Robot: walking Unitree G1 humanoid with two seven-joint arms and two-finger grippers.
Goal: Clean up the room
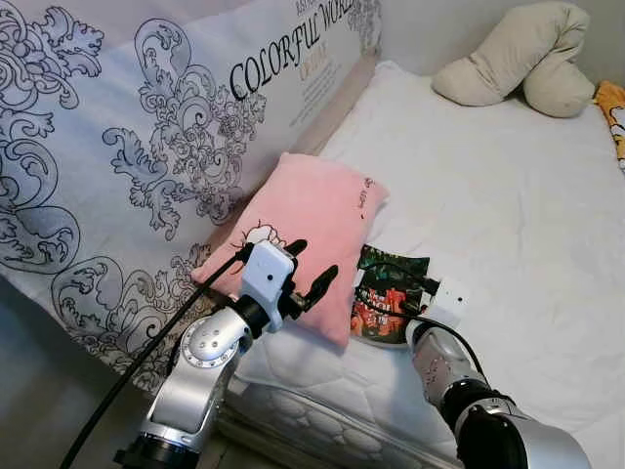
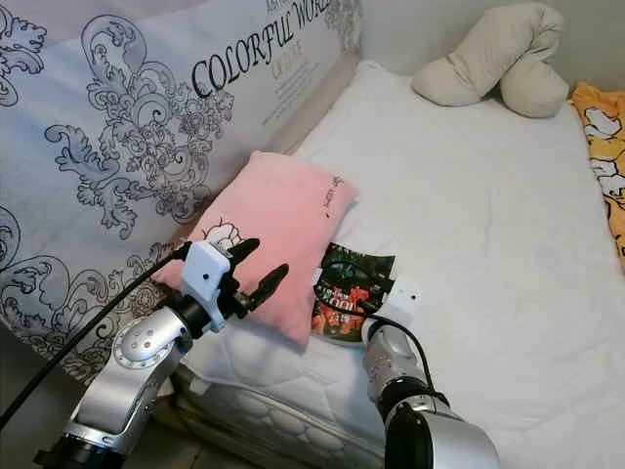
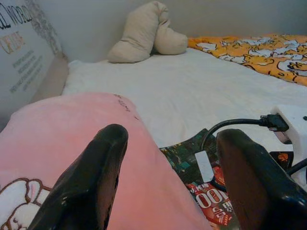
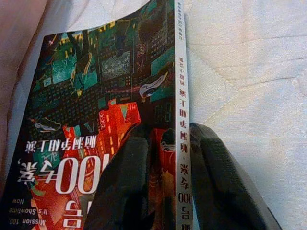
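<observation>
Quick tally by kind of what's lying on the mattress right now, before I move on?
Pillows: 2, a pink pillow near the front edge and a beige pillow at the far end
Books: 1, a dark-covered book beside the pink one, with the right gripper at its spine
Blankets: 1, an orange patterned blanket along the far side
Total: 4
</observation>
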